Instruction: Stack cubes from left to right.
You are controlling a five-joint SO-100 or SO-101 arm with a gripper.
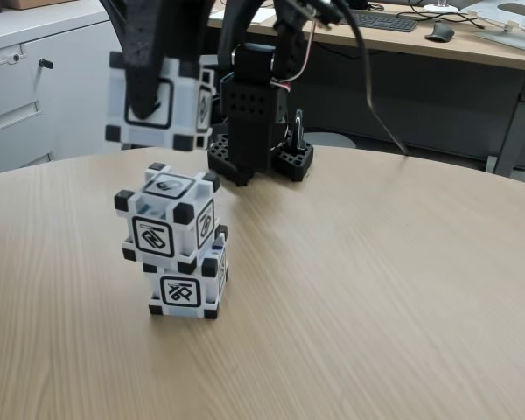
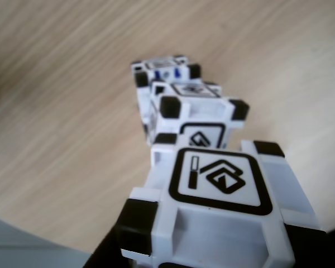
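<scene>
Cubes: two stand stacked on the wooden surface (image 1: pixel 376 289), the upper cube (image 1: pixel 168 214) twisted and shifted left over the lower cube (image 1: pixel 189 284). A third cube (image 1: pixel 162 101), blurred, hangs above them, clenched in the black tool (image 1: pixel 149 109), whose fingertips are hard to make out. All are white-grey plastic with black corner blocks. Far behind stand a cabinet (image 1: pixel 26 79) and a desk (image 1: pixel 472 44).
</scene>
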